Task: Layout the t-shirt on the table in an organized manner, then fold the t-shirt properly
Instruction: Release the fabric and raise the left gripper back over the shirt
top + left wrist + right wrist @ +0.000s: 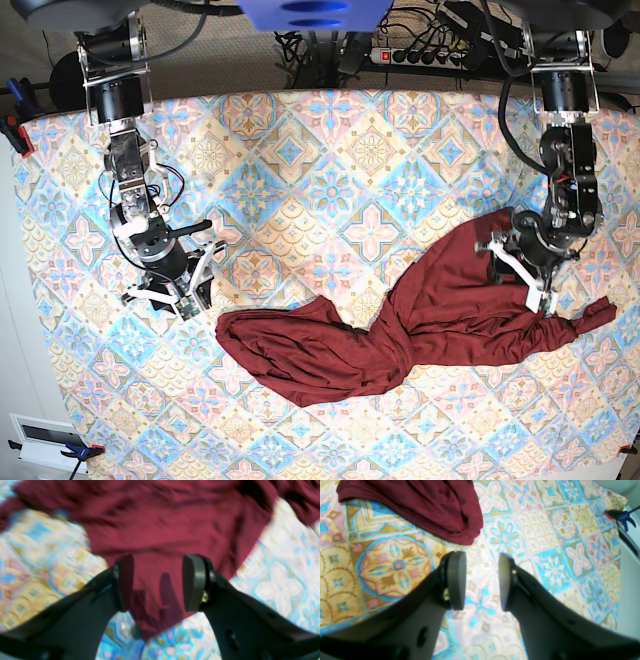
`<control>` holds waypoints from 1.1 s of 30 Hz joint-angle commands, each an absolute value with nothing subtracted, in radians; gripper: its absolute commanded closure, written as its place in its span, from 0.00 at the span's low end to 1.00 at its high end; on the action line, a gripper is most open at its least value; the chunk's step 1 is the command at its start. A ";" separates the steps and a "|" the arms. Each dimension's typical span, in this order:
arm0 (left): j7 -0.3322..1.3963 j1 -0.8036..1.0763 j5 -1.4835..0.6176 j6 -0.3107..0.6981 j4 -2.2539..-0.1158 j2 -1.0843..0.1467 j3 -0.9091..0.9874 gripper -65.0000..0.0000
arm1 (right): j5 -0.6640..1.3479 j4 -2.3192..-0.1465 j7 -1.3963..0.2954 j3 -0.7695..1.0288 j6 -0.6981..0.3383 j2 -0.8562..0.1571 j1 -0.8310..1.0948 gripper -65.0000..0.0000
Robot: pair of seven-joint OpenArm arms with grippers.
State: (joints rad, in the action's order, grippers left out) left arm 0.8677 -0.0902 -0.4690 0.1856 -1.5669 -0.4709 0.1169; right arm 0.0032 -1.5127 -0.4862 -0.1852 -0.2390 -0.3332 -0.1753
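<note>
The t-shirt (400, 330) (dark maroon) sprawls twisted and rumpled on the table (330, 170); both grippers' jaws stand apart, empty.

One t-shirt (400, 320), two claws, one table (330, 170)

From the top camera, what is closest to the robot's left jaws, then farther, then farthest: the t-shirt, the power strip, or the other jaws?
1. t-shirt, right under the left gripper
2. right gripper, across the table
3. power strip, at the table's front left corner

blue clamp (621, 517), power strip (420, 55)
</note>
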 commanded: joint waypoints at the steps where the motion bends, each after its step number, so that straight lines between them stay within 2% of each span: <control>1: 0.852 -0.096 -0.476 0.189 -1.578 -0.484 0.087 0.53 | 0.008 -1.532 -0.461 -0.191 -0.239 -0.338 -0.199 0.68; 11: 0.851 -0.065 -0.268 0.189 -1.572 -0.483 -0.139 0.53 | 0.008 -1.532 -0.461 -0.194 -0.239 -0.338 -0.199 0.68; 22: 0.702 -0.070 -0.001 0.186 -1.382 -0.479 -0.157 0.54 | 0.008 -1.547 -0.461 -0.194 -0.239 -0.338 -0.199 0.68; 24: 0.684 -0.064 0.010 0.188 -1.380 -0.479 -0.157 0.62 | 0.008 -1.547 -0.461 -0.194 -0.239 -0.338 -0.199 0.68; 25: 0.684 -0.064 0.012 0.188 -1.382 -0.479 -0.159 0.68 | 0.008 -1.547 -0.461 -0.194 -0.239 -0.338 -0.199 0.68; 28: 0.682 -0.065 0.005 0.189 -1.388 -0.481 -0.154 0.98 | 0.008 -1.547 -0.461 -0.194 -0.239 -0.338 -0.199 0.68; 31: 0.687 -0.039 0.004 0.189 -1.484 -0.490 -0.151 0.98 | 0.008 -1.547 -0.461 -0.194 -0.239 -0.338 -0.199 0.69; 33: 0.687 0.038 0.002 0.189 -1.607 -0.545 -0.147 1.00 | 0.008 -1.547 -0.461 -0.194 -0.239 -0.338 -0.199 0.68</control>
